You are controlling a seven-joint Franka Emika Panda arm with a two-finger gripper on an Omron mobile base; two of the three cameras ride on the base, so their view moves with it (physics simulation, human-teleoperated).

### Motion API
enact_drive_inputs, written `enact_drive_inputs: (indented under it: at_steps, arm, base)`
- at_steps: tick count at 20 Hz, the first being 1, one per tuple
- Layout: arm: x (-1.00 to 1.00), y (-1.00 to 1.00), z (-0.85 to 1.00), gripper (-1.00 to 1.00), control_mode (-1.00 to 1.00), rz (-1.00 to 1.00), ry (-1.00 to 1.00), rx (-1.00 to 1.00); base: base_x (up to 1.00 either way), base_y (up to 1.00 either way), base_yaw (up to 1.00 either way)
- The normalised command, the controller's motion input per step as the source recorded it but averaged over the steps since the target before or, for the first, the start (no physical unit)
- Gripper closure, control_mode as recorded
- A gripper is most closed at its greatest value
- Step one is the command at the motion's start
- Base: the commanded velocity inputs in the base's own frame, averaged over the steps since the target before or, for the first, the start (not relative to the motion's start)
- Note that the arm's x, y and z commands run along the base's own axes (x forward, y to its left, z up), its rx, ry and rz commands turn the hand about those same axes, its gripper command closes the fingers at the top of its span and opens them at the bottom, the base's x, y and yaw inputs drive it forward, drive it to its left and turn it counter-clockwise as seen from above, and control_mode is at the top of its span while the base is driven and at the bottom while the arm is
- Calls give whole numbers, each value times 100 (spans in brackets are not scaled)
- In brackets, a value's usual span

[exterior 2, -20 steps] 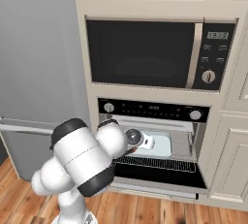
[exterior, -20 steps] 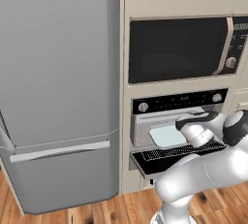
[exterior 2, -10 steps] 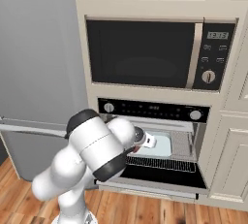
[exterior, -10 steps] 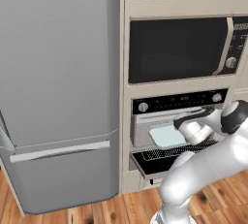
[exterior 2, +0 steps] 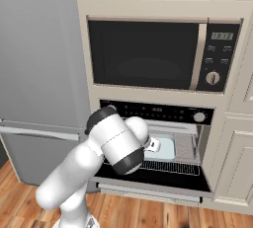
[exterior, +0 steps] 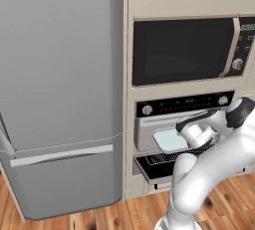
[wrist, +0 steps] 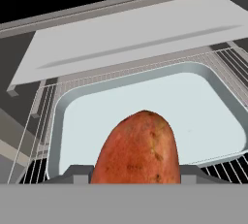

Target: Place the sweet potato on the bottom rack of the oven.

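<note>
Sweet potato (wrist: 137, 149) is pinched in my claw (wrist: 135, 172), finger tips dark on either side of it at the bottom of the hand view, tuber sticking out ahead of them. Over the last second my wrist has barely moved: it was already at the oven (exterior: 182, 105) opening, and it still sits right at the mouth in the left base view, claw (exterior: 191, 143) roughly level with the tray (exterior: 168, 139); only a sliver of reddish colour shows there at the claw, so I go by the hand view for the grip. In the right base view my elbow blocks most of the opening, but the tray (exterior 2: 164, 148) and the wire rack (exterior 2: 168, 167) below and in front of it are visible past it. Meaning, as I judge it: carry phase is nearly over, I'm at the threshold and lined up, release not yet done. In the hand view, left to right: rack (wrist: 35, 121) wires at the left edge, then the pale tray (wrist: 203, 102) dead ahead under the potato's tip, more wires at far right. Door is down. Potato hangs above the tray's near rim, not touching it as far as I can tell. Open question: the tray covers most of the grid, and I can't tell from here which level it sits on.
</note>
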Motion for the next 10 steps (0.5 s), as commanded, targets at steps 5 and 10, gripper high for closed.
enact_drive_inputs:
  at_steps: [5,10]
  arm:
    - [25,0,-29,100,-100,0,0,0]
    - [29,0,-16,100,-100,0,0,0]
  base:
    - [0,0,0]
    - [0,0,0]
